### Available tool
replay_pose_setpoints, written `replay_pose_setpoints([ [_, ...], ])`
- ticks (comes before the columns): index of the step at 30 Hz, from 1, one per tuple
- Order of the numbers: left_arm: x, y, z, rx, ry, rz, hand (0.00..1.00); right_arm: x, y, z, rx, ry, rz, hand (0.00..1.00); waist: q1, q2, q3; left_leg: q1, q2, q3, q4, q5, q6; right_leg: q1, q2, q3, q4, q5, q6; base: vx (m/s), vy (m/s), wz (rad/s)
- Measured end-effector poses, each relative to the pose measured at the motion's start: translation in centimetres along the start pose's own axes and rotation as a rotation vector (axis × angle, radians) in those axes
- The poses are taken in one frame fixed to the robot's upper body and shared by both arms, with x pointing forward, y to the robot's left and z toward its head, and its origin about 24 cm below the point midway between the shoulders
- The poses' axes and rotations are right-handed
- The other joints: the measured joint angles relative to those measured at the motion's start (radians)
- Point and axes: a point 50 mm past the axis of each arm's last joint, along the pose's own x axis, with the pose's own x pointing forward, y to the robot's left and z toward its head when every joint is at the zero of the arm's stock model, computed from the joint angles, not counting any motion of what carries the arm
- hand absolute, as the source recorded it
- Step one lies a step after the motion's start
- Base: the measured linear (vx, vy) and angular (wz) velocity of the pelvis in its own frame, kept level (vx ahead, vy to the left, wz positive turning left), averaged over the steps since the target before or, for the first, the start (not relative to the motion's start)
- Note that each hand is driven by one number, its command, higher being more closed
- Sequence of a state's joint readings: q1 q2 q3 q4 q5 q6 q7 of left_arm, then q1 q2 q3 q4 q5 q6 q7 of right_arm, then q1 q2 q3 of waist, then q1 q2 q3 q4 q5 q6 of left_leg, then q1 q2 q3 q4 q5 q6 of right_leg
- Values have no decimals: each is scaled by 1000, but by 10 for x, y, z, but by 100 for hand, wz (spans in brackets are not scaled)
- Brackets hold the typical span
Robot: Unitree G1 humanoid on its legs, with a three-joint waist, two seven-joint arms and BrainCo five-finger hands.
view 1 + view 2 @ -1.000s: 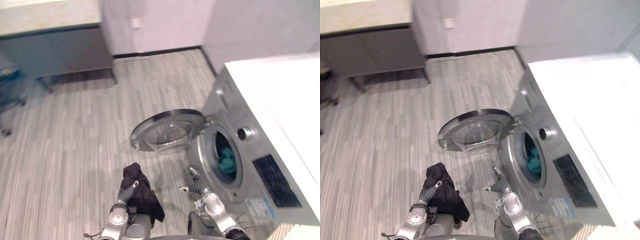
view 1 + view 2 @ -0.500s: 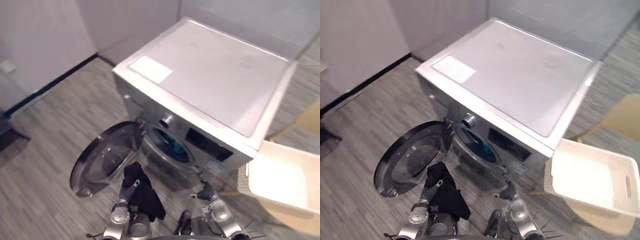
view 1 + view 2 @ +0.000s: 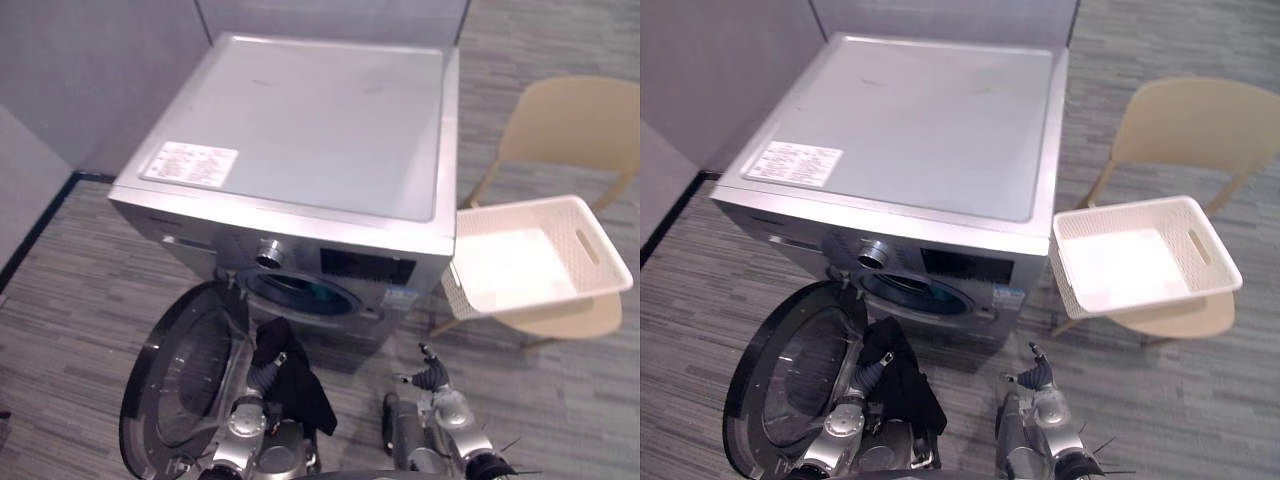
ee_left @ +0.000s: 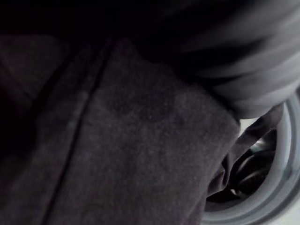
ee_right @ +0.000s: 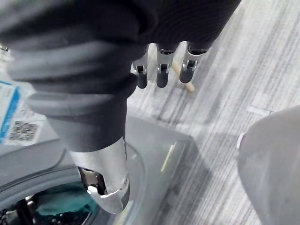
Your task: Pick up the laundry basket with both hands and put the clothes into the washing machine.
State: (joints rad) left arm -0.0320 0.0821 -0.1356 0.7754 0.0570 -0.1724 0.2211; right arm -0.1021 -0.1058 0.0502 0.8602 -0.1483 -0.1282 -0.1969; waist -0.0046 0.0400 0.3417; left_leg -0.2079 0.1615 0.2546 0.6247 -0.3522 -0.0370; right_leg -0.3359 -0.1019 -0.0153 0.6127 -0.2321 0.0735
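Here, in the left eye view, a silver washing machine [image 3: 300,130] stands on a grey plank floor [image 3: 80,290] with its round door [image 3: 185,375] swung wide open toward the robot's left. A bit of teal cloth [image 3: 325,293] shows inside the drum. The left hand [image 3: 262,378] is raised just before the opening with a dark garment [image 3: 298,392] draped over it and hanging down. That hand is clasped round the cloth. The right hand [image 3: 433,378] is held up near the machine's front right corner and carries nothing. The white laundry basket [image 3: 470,295] sits on the seat of a beige chair [image 3: 570,120] just beside the machine's right side, well apart from both hands, and looks empty.

In the left wrist view, the dark garment lies right against the camera, and past its edge a curve of the drum's grey rim [image 4: 276,187] shows.

In the right wrist view, the fingers [image 5: 161,75] hang straight, side by side, with narrow gaps between them. The thumb [image 5: 105,187] stands apart, and nothing is between them. Beyond the thumb the teal cloth lies in the drum.
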Motion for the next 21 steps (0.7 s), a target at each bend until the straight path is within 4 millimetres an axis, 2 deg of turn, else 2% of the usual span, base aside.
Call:
replay_pose_setpoints([
  [5,17,2,43,-15,-133,34,100,7,-8,18,83,-43,-59,0,-21,-6,81,-180,13,-18,233,-89,22,-170,-23,12,204,-57,14,-191,24,7],
  [7,23,4,63,-33,-190,65,100,12,-11,30,120,-72,-87,0,-32,-8,99,-256,15,-35,307,-110,30,-233,-32,9,264,-73,20,-141,41,18],
  [8,25,6,73,-51,-219,79,100,14,-11,40,138,-100,-97,0,-33,-11,106,-284,18,-38,338,-120,30,-259,-40,5,293,-81,9,-121,44,12],
  [9,28,8,89,-74,-264,103,100,15,-12,52,161,-143,-111,0,-30,-12,108,-342,29,-44,398,-134,41,-312,-41,4,346,-92,6,-122,35,8],
  [10,29,10,95,-94,-283,117,100,15,-12,59,175,-166,-113,0,-29,-15,111,-367,35,-46,425,-141,41,-337,-41,4,369,-96,10,-122,29,0],
  [12,34,23,131,-167,-382,184,100,15,-10,94,237,-289,-126,0,-29,-23,132,-490,60,-57,547,-173,48,-460,-40,5,480,-116,1,-143,27,-8],
  [13,34,26,139,-187,-405,201,100,14,-10,102,253,-318,-127,0,-29,-25,138,-515,67,-57,570,-179,48,-485,-39,6,501,-118,1,-148,8,-12],
  [15,33,43,186,-276,-540,267,100,8,-11,137,318,-448,-129,0,-29,-36,175,-627,94,-61,667,-199,53,-603,-39,7,589,-131,-10,-154,-23,-16],
  [16,32,47,195,-293,-568,280,100,7,-11,143,333,-469,-131,0,-29,-36,178,-654,102,-63,687,-204,51,-630,-39,7,605,-134,-10,-156,-45,-18],
  [18,22,68,246,-341,-731,339,100,-4,-16,163,404,-567,-143,0,-34,-38,185,-783,120,-82,765,-212,52,-755,-40,3,673,-137,-12,-112,-43,-14],
  [19,19,73,256,-346,-765,352,100,-6,-17,167,410,-587,-145,0,-35,-38,185,-809,122,-88,778,-212,52,-777,-41,1,685,-138,-13,-90,-51,-2],
  [21,3,90,307,-356,-922,381,100,-16,-20,179,440,-664,-151,0,-38,-43,198,-886,129,-106,825,-212,52,-850,-41,-4,730,-142,-21,-77,-58,3],
])
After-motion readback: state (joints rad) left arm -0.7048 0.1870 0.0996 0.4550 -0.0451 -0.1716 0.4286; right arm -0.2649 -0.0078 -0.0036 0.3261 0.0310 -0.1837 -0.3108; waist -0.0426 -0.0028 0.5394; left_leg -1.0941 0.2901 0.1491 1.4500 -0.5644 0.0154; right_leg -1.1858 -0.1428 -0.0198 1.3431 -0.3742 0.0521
